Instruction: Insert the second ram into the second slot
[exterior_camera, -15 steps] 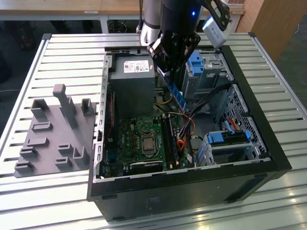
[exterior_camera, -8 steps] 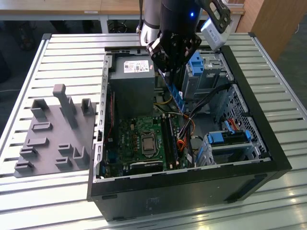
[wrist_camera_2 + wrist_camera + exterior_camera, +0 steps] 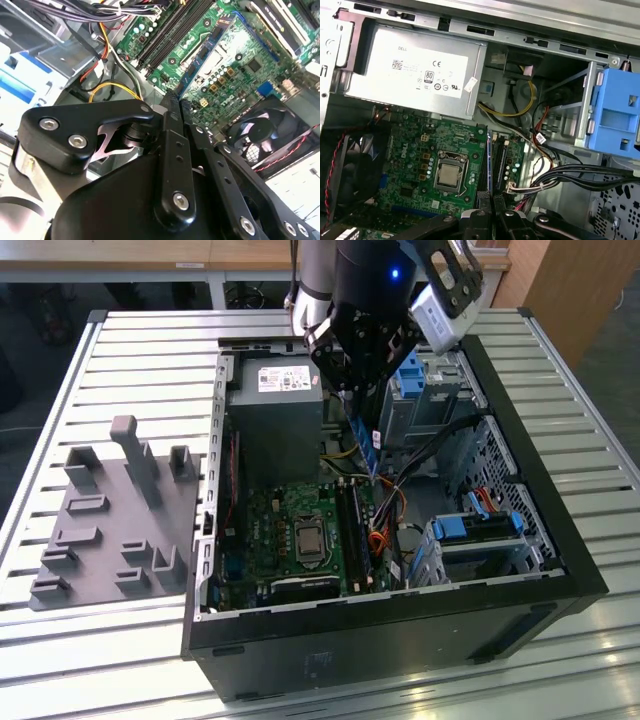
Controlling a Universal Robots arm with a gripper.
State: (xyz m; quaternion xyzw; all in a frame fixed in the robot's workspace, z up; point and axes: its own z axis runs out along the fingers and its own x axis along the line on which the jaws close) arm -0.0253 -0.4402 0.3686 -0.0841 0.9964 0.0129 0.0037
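Nearest the wrist: gripper (image 3: 491,205), jaws clenched on ram (image 3: 490,160). Edge-on in the first wrist view, a thin blue strip running out from the grasp. In the exterior view, poking out below the gripper, inside case (image 3: 400,640), over board (image 3: 415,145). Level or tilted: cannot tell. Not seated, as far as the exterior view shows.

Just beyond: slots (image 3: 481,167), dark, running the same way as ram. Lined up lengthwise over them; cannot tell which slot sits under it.

Beside slots: socket (image 3: 449,175), bare metal lid. On slots' other side: black cables (image 3: 580,175), draped across.

At board edge: fan (image 3: 260,132), red and black leads alongside.

Farther: PSU (image 3: 415,75), grey box with pale label, against case wall. Beside PSU: blue bracket (image 3: 615,112), well apart from ram.

Outside case, toward the exterior view's left: grey fixture (image 3: 110,530) with upright pegs, flat on slatted table (image 3: 120,350).
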